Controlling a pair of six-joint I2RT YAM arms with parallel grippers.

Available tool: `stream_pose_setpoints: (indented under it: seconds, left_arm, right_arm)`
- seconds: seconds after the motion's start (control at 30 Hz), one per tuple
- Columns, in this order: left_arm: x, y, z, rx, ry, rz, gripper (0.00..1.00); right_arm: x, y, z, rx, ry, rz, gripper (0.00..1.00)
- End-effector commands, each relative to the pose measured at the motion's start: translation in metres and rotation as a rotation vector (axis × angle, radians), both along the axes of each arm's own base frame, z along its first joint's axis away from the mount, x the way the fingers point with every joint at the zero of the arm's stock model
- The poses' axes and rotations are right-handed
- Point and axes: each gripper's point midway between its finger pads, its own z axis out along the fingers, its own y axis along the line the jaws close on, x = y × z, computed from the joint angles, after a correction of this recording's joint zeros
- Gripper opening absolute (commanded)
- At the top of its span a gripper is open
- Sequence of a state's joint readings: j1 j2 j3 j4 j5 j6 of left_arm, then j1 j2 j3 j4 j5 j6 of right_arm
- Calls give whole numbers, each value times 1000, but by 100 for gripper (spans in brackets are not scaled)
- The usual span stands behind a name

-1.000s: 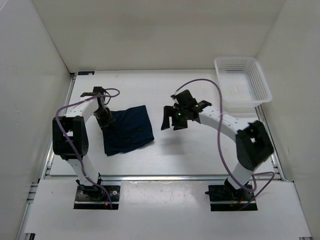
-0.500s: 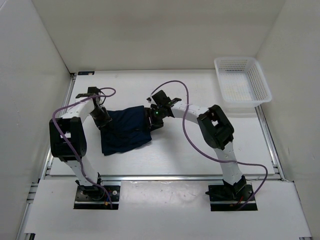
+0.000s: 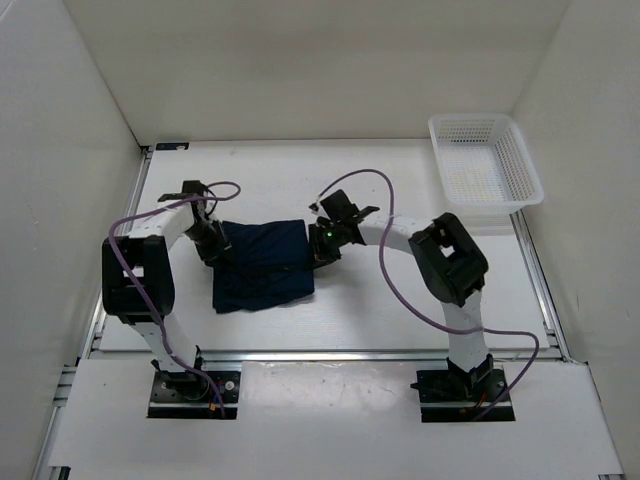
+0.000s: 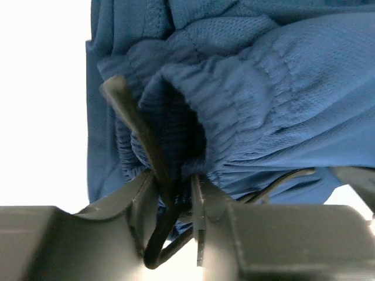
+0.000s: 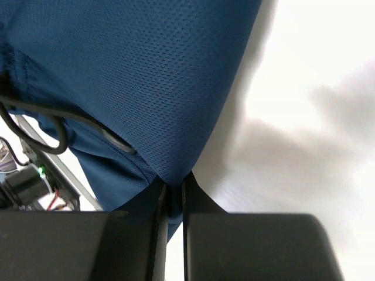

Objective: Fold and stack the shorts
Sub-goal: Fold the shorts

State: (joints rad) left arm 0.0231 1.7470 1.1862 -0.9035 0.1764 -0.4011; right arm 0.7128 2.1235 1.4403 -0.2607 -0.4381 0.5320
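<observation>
Both ends of the dark navy soft fabric shorts (image 3: 262, 270), lying left-right, are clenched by left claw (image 3: 218, 250) and right claw (image 3: 317, 254).

One pair of shorts (image 3: 262, 265), one white basket (image 3: 527, 165), and two grippers — left gripper (image 3: 213, 245), right gripper (image 3: 322, 250).

From above, the dark shorts (image 3: 262, 268) hide the tips of left tool (image 3: 216, 248) and right tool (image 3: 318, 252).
</observation>
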Motion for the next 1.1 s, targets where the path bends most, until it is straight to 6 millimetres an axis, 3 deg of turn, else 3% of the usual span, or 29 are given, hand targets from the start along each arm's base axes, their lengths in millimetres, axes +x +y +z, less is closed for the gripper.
stream_pose_setpoints:
  seconds: [0.0,0.07,0.1,0.23,0.27,0.3,0.37,0.43,0.47,0.5,0.6,0.7,0.73,0.8,0.83,0.97,1.07]
  left_arm:
    - [-10,-24,14,-49,-50,-101,39]
    - [-17,-43,14,-62,-43,-152,47]
    - [-19,-50,14,-65,-39,-159,53]
    - [-12,-71,16,-40,-49,-200,91]
    - [-9,-75,19,-41,-62,-211,93]
    - [-2,-77,27,-45,-80,-201,93]
    - [4,-68,35,12,-87,-177,94]
    - [9,-61,62,55,-131,-166,100]
    - [12,-53,71,98,-151,-155,100]
    - [19,-51,96,108,-219,-158,100]
    - [16,-40,139,138,-303,-140,100]
    - [20,-30,191,180,-445,-103,100]
    - [13,-25,217,180,-528,-72,100]
    - [10,-20,248,187,-655,-42,100]
    - [-3,-17,266,175,-730,-30,100]
    - [-28,-8,289,155,-877,25,100]
    - [-43,-5,283,148,-892,53,100]
  right_arm:
    - [5,-46,22,-38,-42,-96,0]
    - [-3,-59,34,-55,-79,-94,0]
    - [-7,-68,28,-86,-82,-109,0]
    - [-4,-96,23,-215,-122,-203,0]
    - [-4,-102,20,-244,-116,-220,10]
    - [-6,-107,21,-275,-108,-227,62]
    - [-4,-117,34,-301,-144,-254,98]
    - [1,-134,48,-358,-204,-304,100]
    - [3,-140,71,-342,-261,-334,100]
    - [1,-150,81,-370,-284,-357,100]
    - [5,-186,125,-413,-424,-493,100]
    - [-8,-221,157,-431,-492,-593,100]
    - [-13,-240,174,-440,-533,-644,100]
    - [-21,-259,186,-451,-561,-688,100]
    - [-30,-273,198,-450,-584,-721,100]
    - [-55,-314,208,-514,-631,-817,100]
    - [-70,-330,207,-515,-644,-864,100]
